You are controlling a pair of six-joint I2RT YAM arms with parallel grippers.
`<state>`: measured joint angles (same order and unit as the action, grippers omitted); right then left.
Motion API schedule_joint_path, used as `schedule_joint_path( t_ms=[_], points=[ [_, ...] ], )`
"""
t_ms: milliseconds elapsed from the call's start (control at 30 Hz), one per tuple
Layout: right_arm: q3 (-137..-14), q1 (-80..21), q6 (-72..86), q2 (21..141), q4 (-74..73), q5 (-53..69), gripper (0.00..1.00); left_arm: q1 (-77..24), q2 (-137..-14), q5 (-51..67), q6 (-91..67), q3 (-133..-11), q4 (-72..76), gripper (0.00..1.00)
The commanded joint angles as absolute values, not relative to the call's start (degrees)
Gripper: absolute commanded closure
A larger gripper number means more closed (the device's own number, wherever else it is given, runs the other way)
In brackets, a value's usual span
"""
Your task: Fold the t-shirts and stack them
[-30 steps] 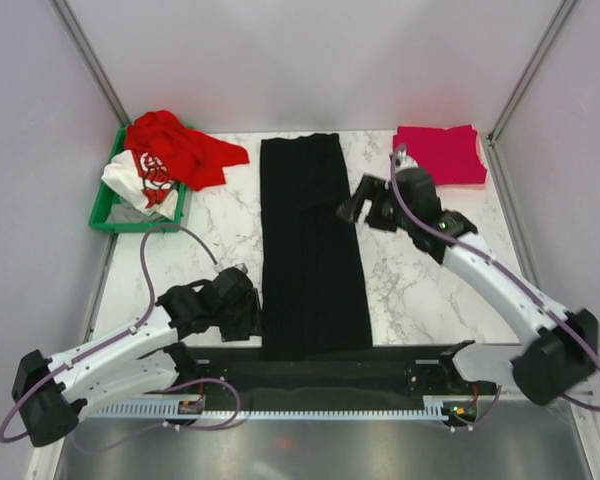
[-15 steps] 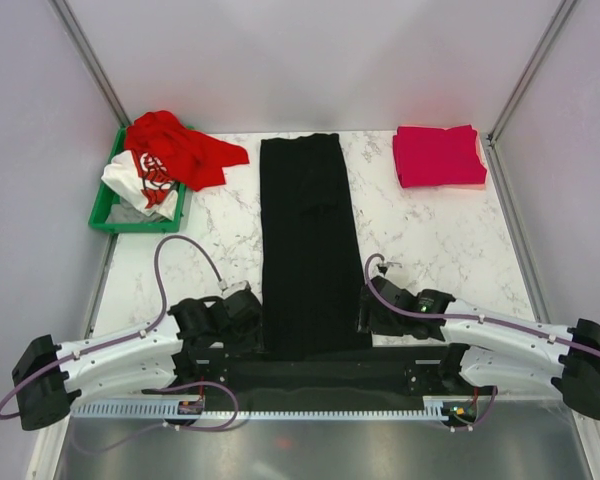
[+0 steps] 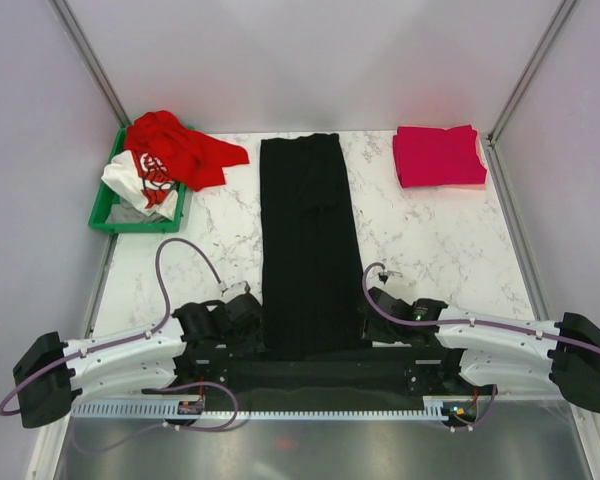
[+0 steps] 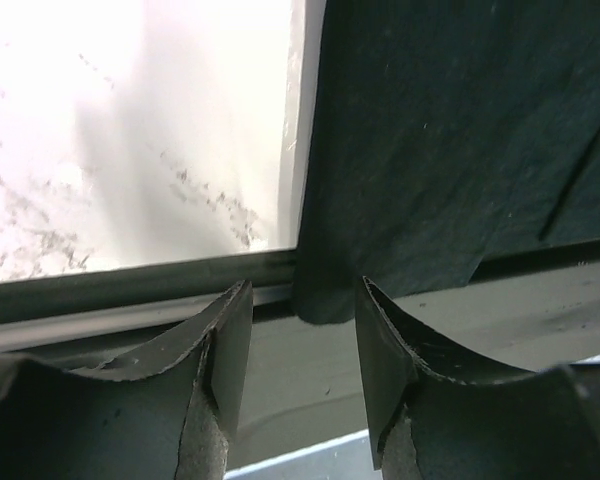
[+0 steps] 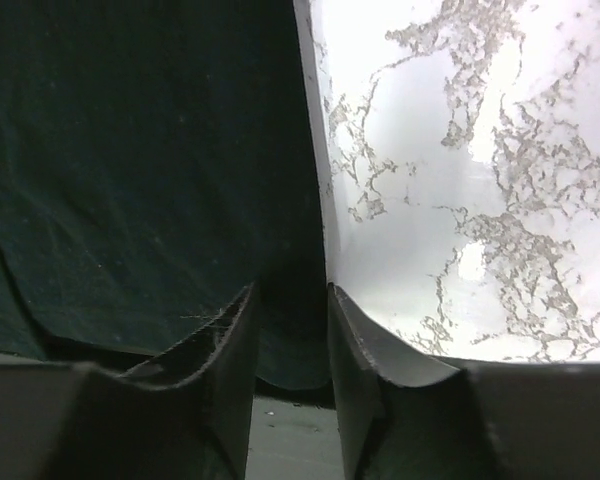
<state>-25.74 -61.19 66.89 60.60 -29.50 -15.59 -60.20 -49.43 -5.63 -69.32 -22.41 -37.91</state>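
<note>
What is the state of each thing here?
black t-shirt: folded into long flat strip.
crimson-pink t-shirt: folded.
green bin: holding shirts.
red t-shirt: crumpled, spilling from bin.
white t-shirt: crumpled in bin.
left end effector: open, astride strip's near corner.
right end effector: open, astride other near corner.
</note>
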Motion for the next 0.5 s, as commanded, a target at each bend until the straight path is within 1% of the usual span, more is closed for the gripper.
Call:
schedule_joint_path(
  t_ms=[0, 100, 133, 200, 233, 300, 333, 367, 400, 467],
  points=[
    [-23.9, -61.6, 68.4, 60.7, -28.9, -16.8, 0.62, -60.5, -51.0, -9.0, -71.7, -22.2, -33.9, 0.48],
    [-23.6, -61.6, 68.4, 60.6, -29.0, -16.8, 0.70, -60.5, -52.0, -8.4, -71.8, -22.2, -31.9, 0.52],
    [-23.6, -61.6, 68.4, 60.5, -29.0, -16.7, 0.74, -60.5, -52.2, -8.2, -71.8, -22.2, -31.4, 0.57],
    [-23.2, -61.6, 68.3, 60.1, -28.7, -16.6, 0.78, -60.6, -52.4, -7.7, -72.0, -21.9, -29.5, 0.59],
    [-23.0, -61.6, 68.3, 60.0, -28.5, -16.5, 0.81, -60.6, -52.5, -7.7, -71.9, -21.7, -28.8, 0.66],
    [-22.8, -61.6, 68.1, 59.5, -28.0, -16.5, 0.86, -60.8, -52.5, -8.1, -72.2, -21.3, -27.8, 0.76],
    [-22.8, -61.6, 68.0, 59.4, -28.1, -16.4, 0.96, -60.9, -52.4, -8.3, -72.2, -21.3, -26.9, 0.90],
    [-22.9, -61.6, 68.0, 59.0, -28.1, -16.3, 1.00, -61.1, -51.6, -8.4, -72.2, -21.4, -26.5, 0.95],
    [-23.1, -61.6, 67.9, 58.6, -28.6, -16.4, 1.00, -61.1, -51.1, -8.7, -71.9, -21.7, -26.6, 0.98],
    [-25.4, -61.6, 67.8, 57.1, -30.2, -17.5, 1.00, -61.1, -50.0, -9.4, -71.5, -23.8, -27.5, 0.98]
  ],
)
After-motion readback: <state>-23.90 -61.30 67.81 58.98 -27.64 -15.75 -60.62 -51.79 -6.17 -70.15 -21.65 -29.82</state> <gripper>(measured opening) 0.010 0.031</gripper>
